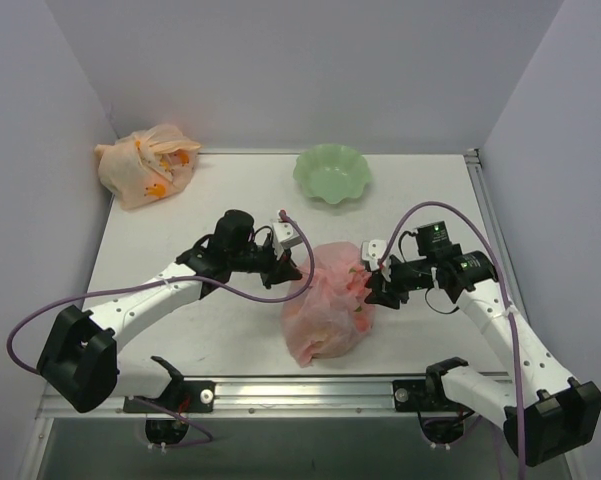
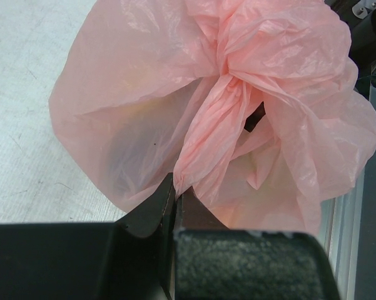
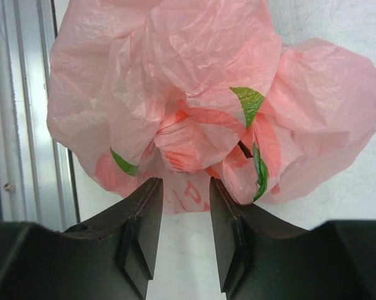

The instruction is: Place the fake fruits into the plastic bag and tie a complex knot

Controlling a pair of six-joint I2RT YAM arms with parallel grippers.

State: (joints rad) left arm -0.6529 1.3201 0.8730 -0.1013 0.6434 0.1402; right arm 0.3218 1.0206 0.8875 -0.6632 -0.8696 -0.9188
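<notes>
White table [image 1: 205,195]: pink plastic bag [image 1: 325,310] front centre, green bowl [image 1: 330,173] at back, peach tied bag [image 1: 145,165] back-left corner.

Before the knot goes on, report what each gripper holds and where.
Left gripper pinches the plastic bag by a twisted strand of its gathered top. Right gripper holds nothing; its fingers stand open at the bag.

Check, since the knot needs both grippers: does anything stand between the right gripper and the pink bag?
Nothing visible does. The right gripper, jaws apart, sits right at the plastic bag; the left gripper pinches a twisted strand of it.
</notes>
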